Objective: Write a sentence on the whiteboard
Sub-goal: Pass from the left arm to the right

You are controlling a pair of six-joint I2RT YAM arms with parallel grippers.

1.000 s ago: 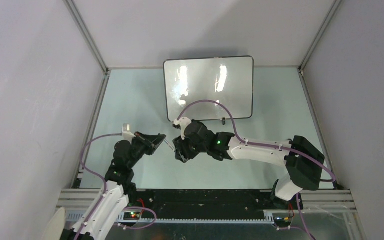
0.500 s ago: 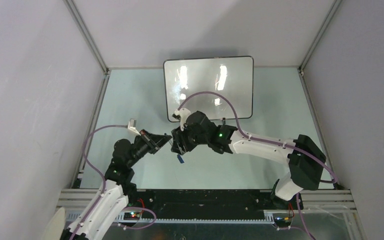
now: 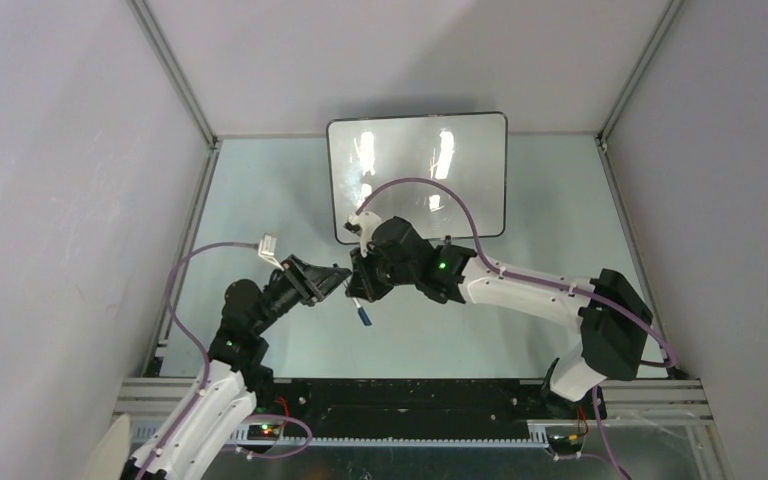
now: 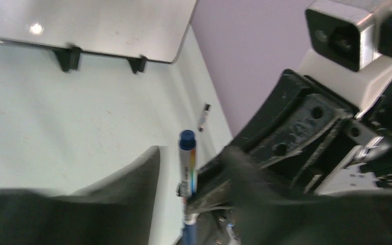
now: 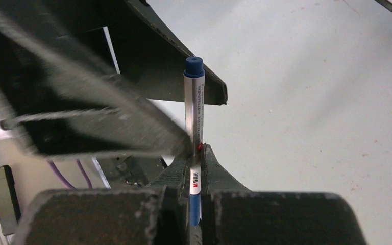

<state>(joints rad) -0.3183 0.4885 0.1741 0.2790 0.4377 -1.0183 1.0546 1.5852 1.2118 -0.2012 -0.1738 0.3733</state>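
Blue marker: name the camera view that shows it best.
Right wrist view: the blue marker shows large and sharp, nearly whole, clamped in the right gripper. The left wrist view shows its upper part and blue end, slightly blurred. The top view shows only a small blue tip under that gripper.

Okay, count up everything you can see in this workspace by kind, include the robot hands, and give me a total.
Whiteboard: 1
Blue-capped marker: 1
Small dark stick-like piece: 1
Robot hands: 2, the left hand and the right hand
Total: 5
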